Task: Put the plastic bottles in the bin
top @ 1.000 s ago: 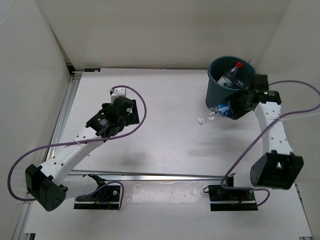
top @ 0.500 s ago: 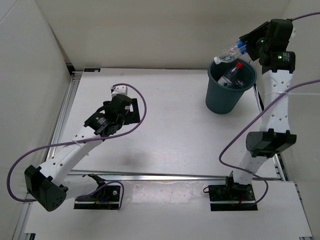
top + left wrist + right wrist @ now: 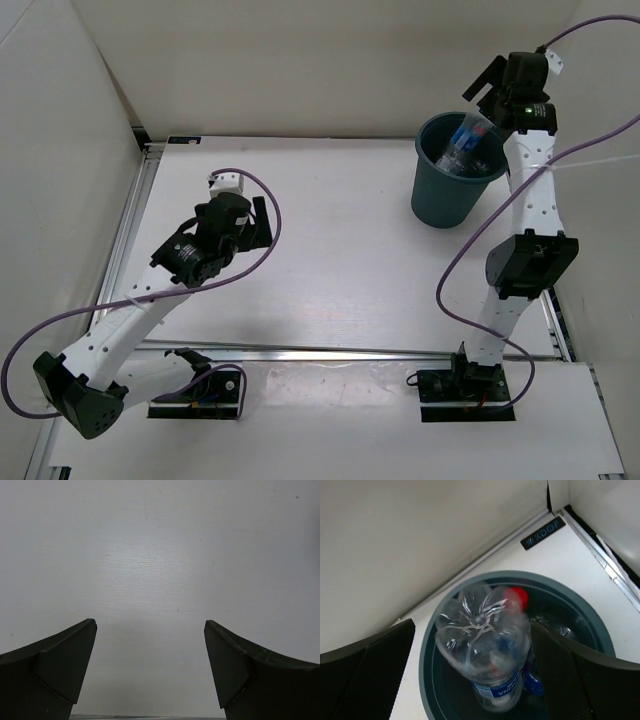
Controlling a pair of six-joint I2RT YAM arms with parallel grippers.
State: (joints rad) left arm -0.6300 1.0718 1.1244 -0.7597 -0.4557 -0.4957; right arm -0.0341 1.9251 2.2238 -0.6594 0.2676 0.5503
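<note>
1. The left claw (image 3: 150,622), at nine o'clock over the bench (image 3: 340,250), gapes wide and grips nothing.
2. The bin (image 3: 440,205), at one o'clock, holds the plastic bottles (image 3: 485,650). They are likely light, slick and crushable; pinch mid-body.
3. The right claw (image 3: 472,624) hovers above the bin, spread wide and empty.

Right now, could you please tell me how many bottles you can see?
2 clearly, both in the bin: a blue-labelled bottle with its base up, and a red-capped one behind it. More may be hidden underneath.
</note>
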